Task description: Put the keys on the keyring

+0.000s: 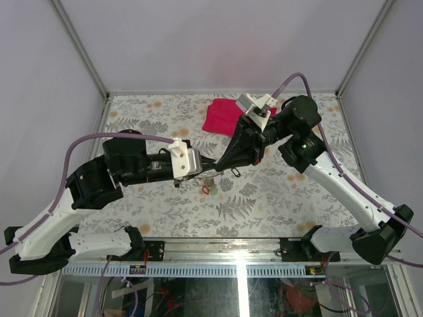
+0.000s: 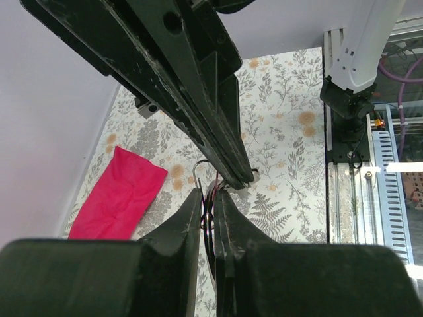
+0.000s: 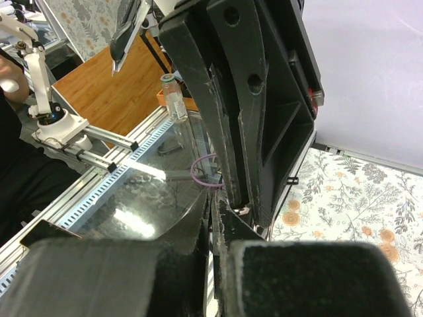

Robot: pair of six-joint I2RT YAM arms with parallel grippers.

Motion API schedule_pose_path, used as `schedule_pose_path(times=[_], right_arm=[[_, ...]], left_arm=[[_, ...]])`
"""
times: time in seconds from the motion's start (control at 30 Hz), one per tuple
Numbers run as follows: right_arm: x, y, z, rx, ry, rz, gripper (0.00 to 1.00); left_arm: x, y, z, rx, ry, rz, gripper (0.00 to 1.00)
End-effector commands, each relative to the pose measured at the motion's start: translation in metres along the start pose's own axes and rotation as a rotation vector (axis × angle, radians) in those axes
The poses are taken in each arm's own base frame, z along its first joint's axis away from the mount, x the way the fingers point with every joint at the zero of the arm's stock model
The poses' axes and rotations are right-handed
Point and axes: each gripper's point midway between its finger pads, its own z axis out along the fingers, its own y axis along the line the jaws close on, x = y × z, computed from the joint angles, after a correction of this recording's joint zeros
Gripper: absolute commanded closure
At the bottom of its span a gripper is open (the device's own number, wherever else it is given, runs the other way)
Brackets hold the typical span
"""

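My left gripper (image 1: 209, 166) and right gripper (image 1: 223, 168) meet tip to tip above the middle of the table. In the left wrist view the left gripper (image 2: 210, 198) is shut on the thin silver keyring (image 2: 201, 169), with dark and red key parts pinched between its fingers. Keys with red and green tags (image 1: 209, 187) hang just below it. The right gripper (image 2: 236, 183) is shut at the ring's edge, and a small black-tagged key (image 1: 236, 173) hangs from its tip. In the right wrist view the right gripper (image 3: 213, 206) shows shut; what it holds is mostly hidden.
A red cloth (image 1: 221, 115) lies at the back of the floral table (image 1: 277, 198), and shows left in the left wrist view (image 2: 119, 195). The right arm's base and rail (image 2: 350, 99) stand at the near edge.
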Motion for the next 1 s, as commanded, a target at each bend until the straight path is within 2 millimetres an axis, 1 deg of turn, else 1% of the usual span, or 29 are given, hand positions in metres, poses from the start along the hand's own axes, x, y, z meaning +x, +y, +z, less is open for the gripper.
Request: schedule_pose_path(times=[0.0,0.13,0.23,0.4,0.5,0.53,0.63,0.7,0.77,0.97], right_arm=[[-0.003,0.005,0.002,-0.031,0.002,-0.031,1.00],[-0.010,0.006,0.002,-0.013,-0.011,-0.068,1.00],[-0.015,0.002,0.001,0.057,-0.022,-0.085,1.00],[-0.018,-0.015,-0.010,0.279,-0.004,-0.111,1.00],[-0.017,-0.029,-0.022,0.436,-0.015,-0.091,1.00],[-0.016,-0.036,-0.028,0.506,-0.021,-0.078,1.00],[-0.014,-0.047,-0.039,0.625,-0.030,-0.035,1.00],[-0.017,-0.050,-0.042,0.658,-0.049,-0.016,1.00],[-0.019,-0.049,-0.041,0.648,-0.056,-0.009,1.00],[-0.021,-0.052,-0.044,0.659,-0.009,-0.061,1.00]], left_arm=[[-0.030,0.015,-0.007,-0.056,-0.093,0.049,1.00],[-0.028,0.015,-0.007,-0.063,-0.087,0.046,1.00],[-0.024,0.020,-0.008,-0.095,-0.070,0.038,1.00],[-0.008,0.037,-0.012,-0.203,-0.010,0.034,1.00],[0.005,0.051,-0.013,-0.288,0.039,0.046,1.00],[0.008,0.055,-0.014,-0.311,0.050,0.050,1.00],[0.011,0.059,-0.016,-0.342,0.055,0.062,1.00],[0.011,0.059,-0.017,-0.348,0.051,0.069,1.00],[0.012,0.059,-0.016,-0.348,0.057,0.076,1.00],[0.009,0.057,-0.014,-0.331,0.049,0.090,1.00]])
